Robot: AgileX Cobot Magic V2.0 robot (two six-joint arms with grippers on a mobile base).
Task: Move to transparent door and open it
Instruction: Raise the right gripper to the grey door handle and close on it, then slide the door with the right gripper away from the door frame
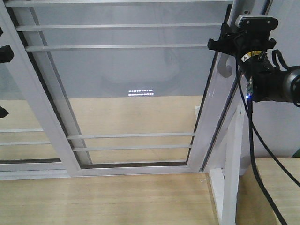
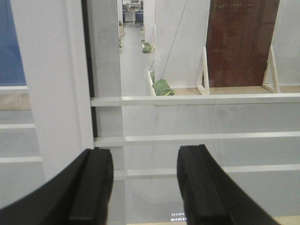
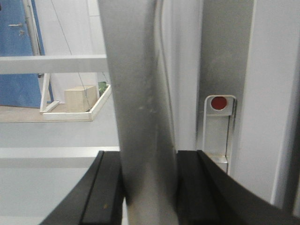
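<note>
- Pale wooden floor (image 1: 117, 197) runs under the track and shows through the glass, with a white corridor beyond.
- The transparent door (image 1: 131, 84) fills the front view. Its glass and thin white bars stretch away to one side of the pull handle (image 3: 140, 103), which is on the door's edge.
- My right gripper (image 3: 149, 161) is clamped on that pull handle, with both black fingers (image 3: 105, 197) pressed against the silver-grey bar.
- The handle's long axis stands upright, so my fingers straddle it crosswise. I judge the coming move to be a sideways drag across that axis, toward the glass side of the handle.
- A white latch plate with a red dot (image 3: 218, 122) sits just beside the handle, on the side away from the glass.
- My left gripper (image 2: 145, 159) is spread with nothing between its fingers. It faces the barred glass well apart from the handle, so the right arm is the nearer one.
</note>
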